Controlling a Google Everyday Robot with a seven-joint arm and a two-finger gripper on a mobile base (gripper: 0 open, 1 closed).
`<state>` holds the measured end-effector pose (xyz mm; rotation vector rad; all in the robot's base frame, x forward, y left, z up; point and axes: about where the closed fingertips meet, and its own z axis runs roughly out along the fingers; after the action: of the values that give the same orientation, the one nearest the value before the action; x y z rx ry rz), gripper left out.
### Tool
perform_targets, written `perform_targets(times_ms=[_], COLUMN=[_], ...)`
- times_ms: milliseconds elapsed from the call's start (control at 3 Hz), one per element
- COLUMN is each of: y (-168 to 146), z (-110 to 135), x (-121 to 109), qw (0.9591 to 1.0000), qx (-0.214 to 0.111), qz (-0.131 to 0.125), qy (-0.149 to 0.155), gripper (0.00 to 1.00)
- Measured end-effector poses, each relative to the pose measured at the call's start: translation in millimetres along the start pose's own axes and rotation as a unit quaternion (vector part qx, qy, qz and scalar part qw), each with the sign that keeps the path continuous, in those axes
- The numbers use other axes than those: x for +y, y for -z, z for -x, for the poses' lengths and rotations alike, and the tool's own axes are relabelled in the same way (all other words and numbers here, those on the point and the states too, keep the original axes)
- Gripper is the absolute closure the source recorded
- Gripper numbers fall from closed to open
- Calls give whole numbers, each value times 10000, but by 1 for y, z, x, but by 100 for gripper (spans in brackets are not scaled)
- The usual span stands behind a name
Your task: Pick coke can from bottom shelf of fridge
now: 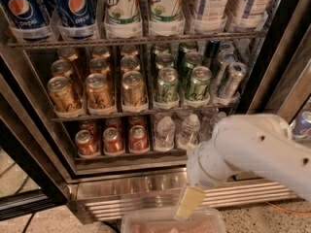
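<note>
The coke can [138, 139] stands upright, long axis vertical and silver top up, rightmost of three red cans at the front of the bottom shelf [121, 155] of the fridge [126, 193], water bottles [165, 132] just at its 3 o'clock. The white arm [262, 149] comes in from 4 o'clock, bent downward. The end effector [188, 204] hangs at the can's 5 o'clock in front of the steel grille, and honestly can't tell if it's spread or closed.

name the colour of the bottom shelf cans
Red coke cans, camera view; tool hangs before the grille.

"pepsi" on the blue bottles [22, 8], "UP" on the white-green bottles [121, 6]
</note>
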<state>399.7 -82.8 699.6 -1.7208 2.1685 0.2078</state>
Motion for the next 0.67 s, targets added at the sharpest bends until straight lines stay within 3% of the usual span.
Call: perform_targets(times_ms=[667], y=[-59], z=[50], x=[-18], qw=[9956], qx=[-744], qz=[-497], qy=[267], gripper=[0])
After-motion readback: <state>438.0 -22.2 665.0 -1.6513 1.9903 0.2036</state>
